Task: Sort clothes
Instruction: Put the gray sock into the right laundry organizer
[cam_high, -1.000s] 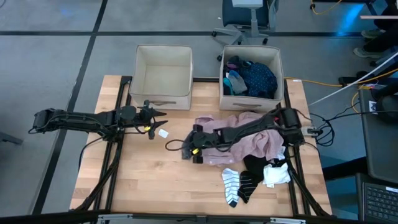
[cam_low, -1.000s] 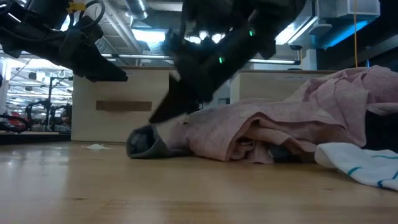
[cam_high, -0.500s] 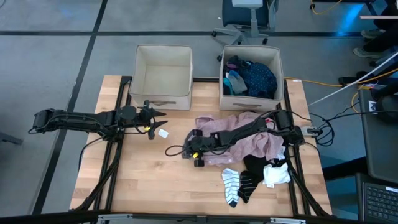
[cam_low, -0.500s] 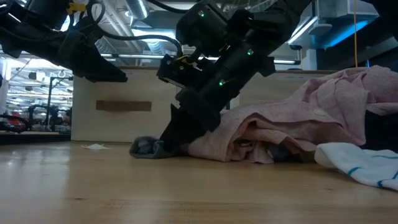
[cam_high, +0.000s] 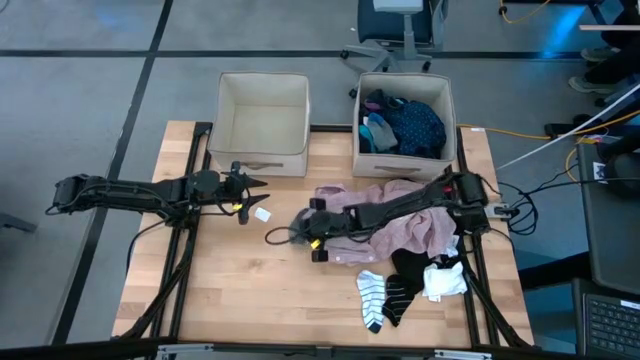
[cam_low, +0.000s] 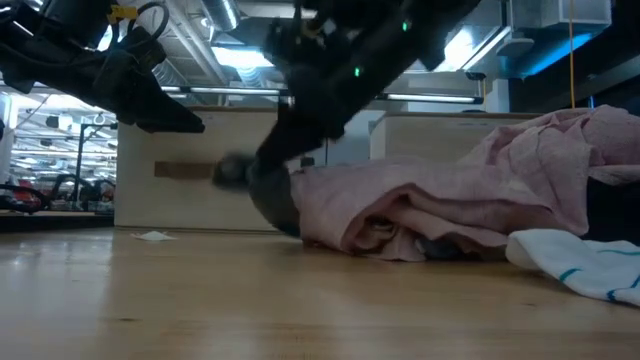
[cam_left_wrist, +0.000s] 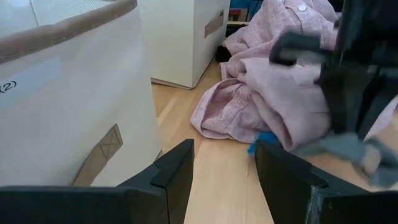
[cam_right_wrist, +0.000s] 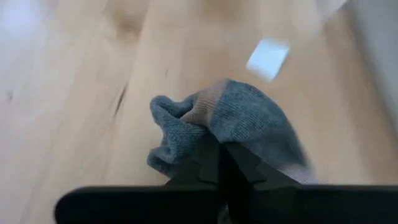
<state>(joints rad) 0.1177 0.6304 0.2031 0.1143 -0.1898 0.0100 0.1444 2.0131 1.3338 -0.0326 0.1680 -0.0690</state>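
even overhead light fills the high view, with soft, short shadows under the arms on the worktop (cam_high: 230, 290). in the low view, ceiling strip lights (cam_low: 250, 58) and a blue glow at the upper right glare behind dark, silhouetted arms, one smeared by motion. the right wrist view is soft, its grey sock (cam_right_wrist: 249, 124) and far worktop blurred.

Overhead, table-level, two wrist cameras share table (cam_high: 250, 290)

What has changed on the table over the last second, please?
The right gripper closed on the grey sock beside the pink shirt and lifted it off the table. The left gripper, both bins and the other clothes stayed put.
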